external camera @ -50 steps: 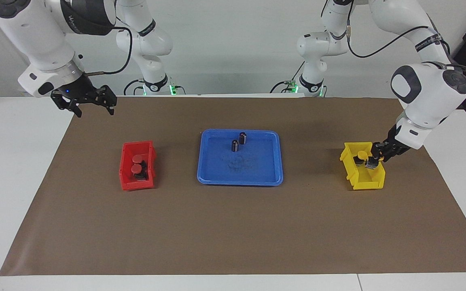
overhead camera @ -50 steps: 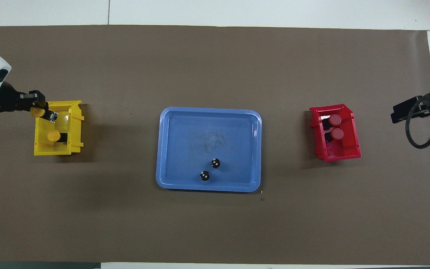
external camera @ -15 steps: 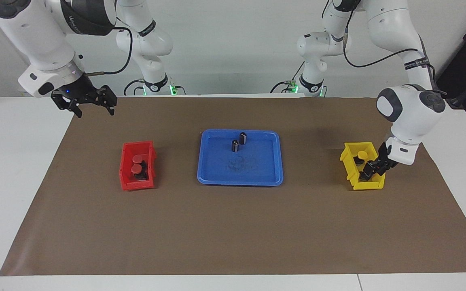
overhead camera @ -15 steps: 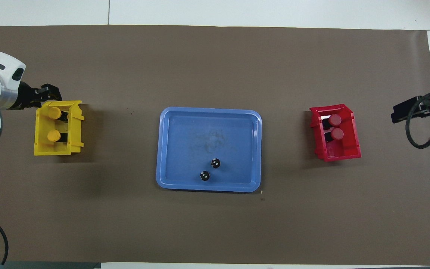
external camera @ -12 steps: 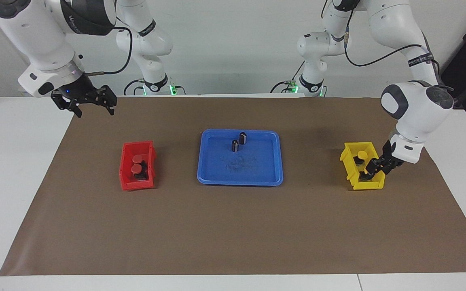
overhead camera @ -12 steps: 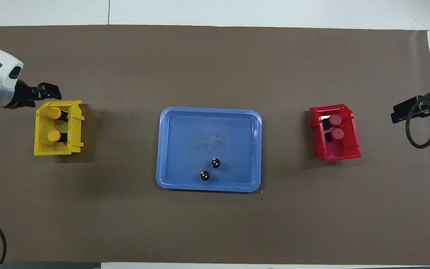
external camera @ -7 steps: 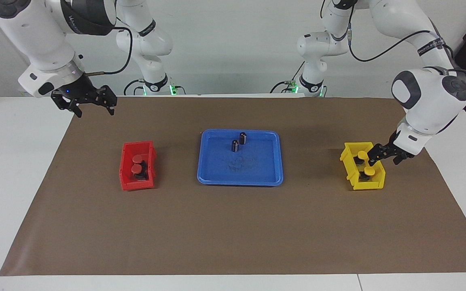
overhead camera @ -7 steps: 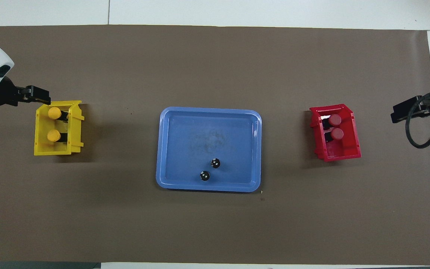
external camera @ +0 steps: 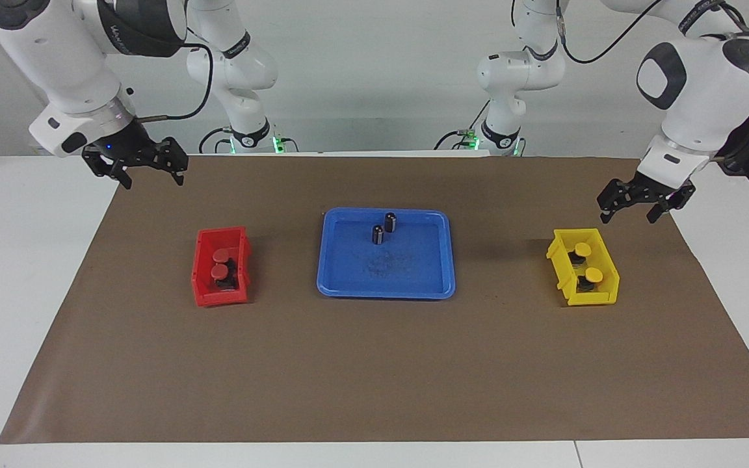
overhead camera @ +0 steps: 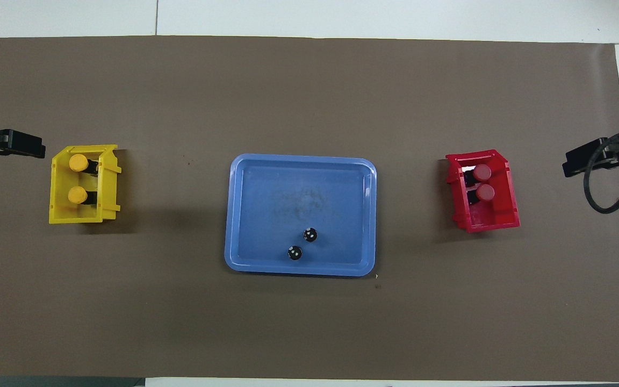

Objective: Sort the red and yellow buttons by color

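Two yellow buttons [external camera: 582, 249] [external camera: 593, 275] sit in the yellow bin [external camera: 560, 260] at the left arm's end of the mat; from overhead their caps [overhead camera: 78, 162] [overhead camera: 77, 194] lie in a row. Two red buttons [external camera: 222, 256] [external camera: 219, 271] sit in the red bin [external camera: 218, 298] at the right arm's end. My left gripper [external camera: 628, 211] hangs open and empty, clear of the yellow bin, over the mat just beside it. My right gripper [external camera: 152, 177] waits open and empty over the mat's edge, well apart from the red bin.
A blue tray [external camera: 413, 273] lies mid-mat between the bins. Two dark upright cylinders [external camera: 391, 221] [external camera: 378, 234] stand in its part nearer the robots. A brown mat [external camera: 374, 364] covers the table.
The left gripper opened and left the second yellow button in the yellow bin. It then rose and drew back out of the bin. The right arm stayed still.
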You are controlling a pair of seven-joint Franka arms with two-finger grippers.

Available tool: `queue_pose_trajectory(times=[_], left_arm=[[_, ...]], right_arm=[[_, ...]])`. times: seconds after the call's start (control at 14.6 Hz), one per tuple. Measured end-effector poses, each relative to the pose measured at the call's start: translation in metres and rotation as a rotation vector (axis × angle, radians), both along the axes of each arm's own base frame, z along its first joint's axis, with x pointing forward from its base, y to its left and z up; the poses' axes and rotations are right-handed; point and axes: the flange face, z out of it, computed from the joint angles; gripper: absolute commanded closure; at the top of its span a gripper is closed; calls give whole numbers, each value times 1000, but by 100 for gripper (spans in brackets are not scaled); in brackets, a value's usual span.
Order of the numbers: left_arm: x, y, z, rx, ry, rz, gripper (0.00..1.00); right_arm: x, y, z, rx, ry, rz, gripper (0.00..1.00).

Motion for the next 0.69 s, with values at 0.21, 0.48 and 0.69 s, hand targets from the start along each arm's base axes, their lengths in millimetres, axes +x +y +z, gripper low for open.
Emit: queue_pose_trajectory(times=[0.21, 0.48, 0.69], left_arm=[[-9, -2, 36, 4, 29, -43, 0], [-14, -5, 50, 5, 53, -75, 0], [-16, -5, 49, 5, 72, -100, 0]], right_arm=[[0, 0, 0, 0, 0, 0, 0], [0, 0, 0, 0, 0, 0, 0], [0, 0, 0, 0, 0, 0, 0]])
